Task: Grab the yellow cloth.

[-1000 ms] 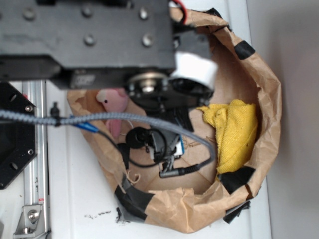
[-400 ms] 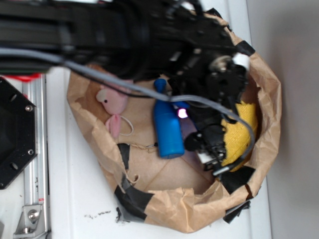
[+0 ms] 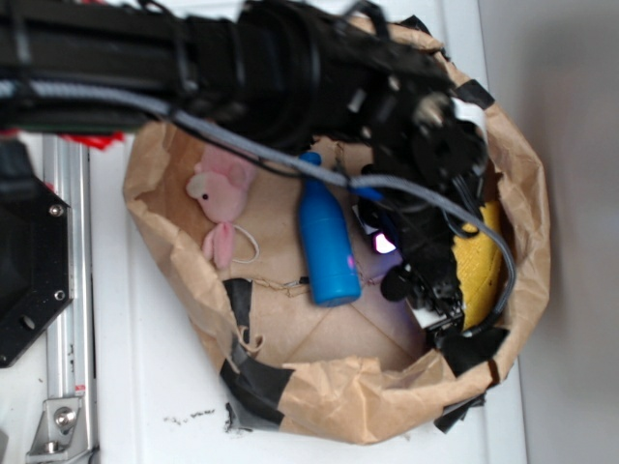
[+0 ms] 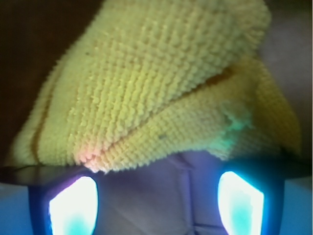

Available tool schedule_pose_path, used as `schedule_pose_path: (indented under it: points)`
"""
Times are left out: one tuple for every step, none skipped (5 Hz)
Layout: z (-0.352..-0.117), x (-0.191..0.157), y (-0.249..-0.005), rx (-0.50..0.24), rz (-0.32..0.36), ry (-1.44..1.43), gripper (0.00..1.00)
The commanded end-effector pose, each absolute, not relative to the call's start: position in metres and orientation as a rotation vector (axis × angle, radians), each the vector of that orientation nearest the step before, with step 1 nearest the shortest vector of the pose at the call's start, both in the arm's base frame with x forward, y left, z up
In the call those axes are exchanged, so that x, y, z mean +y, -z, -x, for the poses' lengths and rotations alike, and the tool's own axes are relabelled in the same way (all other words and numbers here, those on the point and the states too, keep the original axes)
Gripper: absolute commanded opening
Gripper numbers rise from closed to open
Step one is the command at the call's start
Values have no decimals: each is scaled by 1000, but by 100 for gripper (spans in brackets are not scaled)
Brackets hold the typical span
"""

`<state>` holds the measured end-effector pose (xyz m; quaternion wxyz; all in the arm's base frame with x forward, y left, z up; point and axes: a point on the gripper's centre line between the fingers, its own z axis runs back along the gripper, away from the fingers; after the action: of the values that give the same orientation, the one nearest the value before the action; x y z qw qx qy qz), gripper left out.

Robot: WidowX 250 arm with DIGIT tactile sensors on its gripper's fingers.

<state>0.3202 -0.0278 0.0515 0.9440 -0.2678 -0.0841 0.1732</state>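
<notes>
I have the hand [image 3: 435,290] down inside the paper bag [image 3: 338,416], at the right side of the frame, sitting over the yellow cloth [image 3: 481,280]. Only a strip of yellow shows past the black arm in the exterior view, against the bag's right wall. The wrist view is better: cloth [image 4: 161,93] fills the upper two thirds, folded, coarse weave, with its lower edge just above the two glowing fingertips [image 4: 73,205] at the bottom corners. The fingers look spread, with a clear gap between them and nothing pinched; I can't tell whether they touch the fabric yet, as the close view is blurry.

Blue bottle [image 3: 326,242] lies mid-bag, left of the hand, apart from it. Pink plush toy [image 3: 222,188] is further left, well apart.

Risks from here, my judgement:
- The cloth sits ahead of the fingertips, not between them, so closing now could catch only the fold's edge or nothing.
- Pushing forward could shove the cloth into the bag wall and bunch it up.
- The bag wall is right beside the hand; the fingers could snag the paper or pinch it with the cloth.
- The grey cable [image 3: 484,232] loops near the hand and could drag.
</notes>
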Motion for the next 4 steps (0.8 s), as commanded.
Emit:
schedule_pose_path:
  points:
    - [-327,-16,-110,-453,641,-311,100]
    - [-335,-20,-103,-421,612,-307,100]
    - [-342,-25,-86,-382,565,-282,100]
    - [-344,-26,-72,-356,499,-246,100]
